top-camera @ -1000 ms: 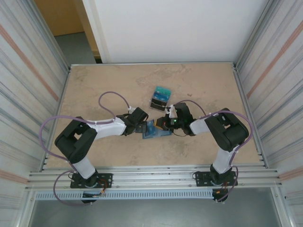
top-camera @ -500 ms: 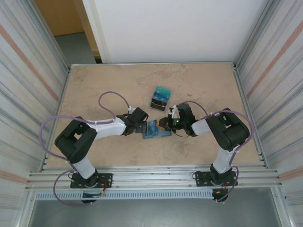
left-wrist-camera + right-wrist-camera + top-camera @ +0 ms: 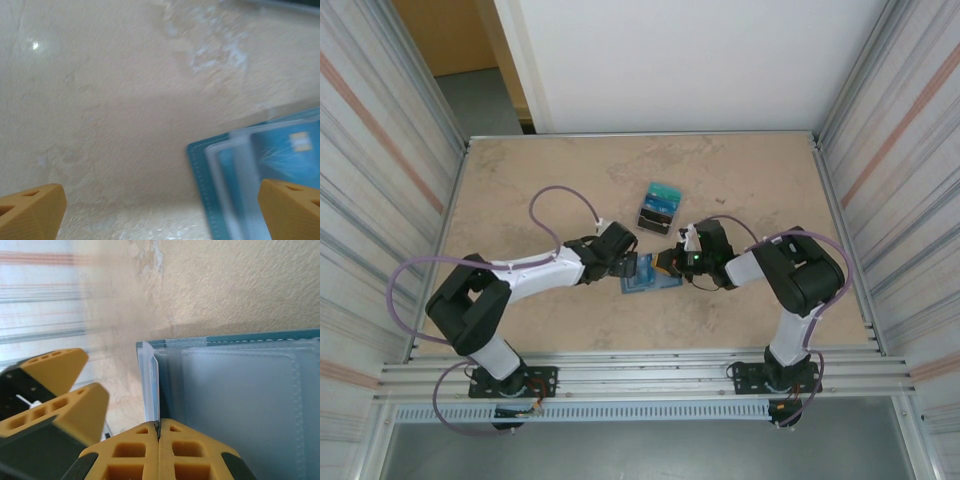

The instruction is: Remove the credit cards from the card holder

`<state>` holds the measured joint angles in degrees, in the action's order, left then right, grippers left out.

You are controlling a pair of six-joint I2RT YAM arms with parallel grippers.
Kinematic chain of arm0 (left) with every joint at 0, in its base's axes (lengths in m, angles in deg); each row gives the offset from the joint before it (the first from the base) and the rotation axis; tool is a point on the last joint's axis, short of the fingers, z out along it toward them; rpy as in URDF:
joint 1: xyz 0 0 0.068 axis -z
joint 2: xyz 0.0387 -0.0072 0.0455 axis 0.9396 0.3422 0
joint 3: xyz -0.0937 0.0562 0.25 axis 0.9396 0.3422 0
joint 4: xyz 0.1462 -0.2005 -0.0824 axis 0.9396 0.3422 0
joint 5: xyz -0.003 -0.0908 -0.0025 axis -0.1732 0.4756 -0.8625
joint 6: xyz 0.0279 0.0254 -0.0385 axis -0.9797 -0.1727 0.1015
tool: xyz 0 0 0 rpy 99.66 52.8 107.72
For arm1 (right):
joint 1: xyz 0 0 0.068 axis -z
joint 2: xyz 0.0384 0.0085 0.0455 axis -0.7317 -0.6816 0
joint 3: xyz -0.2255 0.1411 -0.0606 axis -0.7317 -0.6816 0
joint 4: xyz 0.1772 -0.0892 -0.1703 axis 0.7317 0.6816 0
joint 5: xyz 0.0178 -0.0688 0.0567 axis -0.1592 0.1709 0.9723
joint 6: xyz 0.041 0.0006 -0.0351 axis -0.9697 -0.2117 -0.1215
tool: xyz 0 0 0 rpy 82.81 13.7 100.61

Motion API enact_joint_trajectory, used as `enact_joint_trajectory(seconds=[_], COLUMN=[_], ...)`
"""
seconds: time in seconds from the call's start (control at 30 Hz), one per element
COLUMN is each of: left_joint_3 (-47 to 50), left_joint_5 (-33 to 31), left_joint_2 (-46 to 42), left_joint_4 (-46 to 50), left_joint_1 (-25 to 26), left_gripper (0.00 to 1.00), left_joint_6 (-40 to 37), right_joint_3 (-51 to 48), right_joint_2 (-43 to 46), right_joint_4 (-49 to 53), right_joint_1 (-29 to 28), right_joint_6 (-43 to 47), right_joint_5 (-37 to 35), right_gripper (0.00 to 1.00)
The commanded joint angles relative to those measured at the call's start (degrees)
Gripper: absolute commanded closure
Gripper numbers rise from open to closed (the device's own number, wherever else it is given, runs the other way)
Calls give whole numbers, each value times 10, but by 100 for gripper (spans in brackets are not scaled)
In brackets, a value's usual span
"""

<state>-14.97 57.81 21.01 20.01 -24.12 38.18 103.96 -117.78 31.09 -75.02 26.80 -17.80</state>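
Though near the card holder [image 3: 645,280], dark tray [image 3: 658,208] apart.

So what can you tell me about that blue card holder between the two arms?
The card holder is a flat teal-blue bifold with a stitched edge, lying open on the table. Its pale see-through slots show a blue card tucked inside. The right gripper is shut on one thin slot flap at its edge.
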Motion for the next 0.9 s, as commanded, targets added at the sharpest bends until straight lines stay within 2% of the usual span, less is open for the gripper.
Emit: enact_joint_trajectory(seconds=[0.0,0.3,0.6,0.87], left_joint_3=[-22,-40,-47,-37], left_joint_5=[-4,-3,-5,-9], left_joint_2=[14,77,93,79], left_joint_4=[14,22,39,40], left_joint_1=[7,9,8,8], left_gripper=[1,1,1,1], left_joint_6=[-18,-26,-19,-17], right_joint_3=[-2,-6,6,1], right_joint_2=[-14,-22,-37,-48], right_joint_4=[-17,-30,-44,-66], right_joint_1=[1,1,-12,-10], right_joint_6=[-4,-12,-20,-32], right_joint_5=[13,17,22,14], right_gripper=[94,88,83,88])
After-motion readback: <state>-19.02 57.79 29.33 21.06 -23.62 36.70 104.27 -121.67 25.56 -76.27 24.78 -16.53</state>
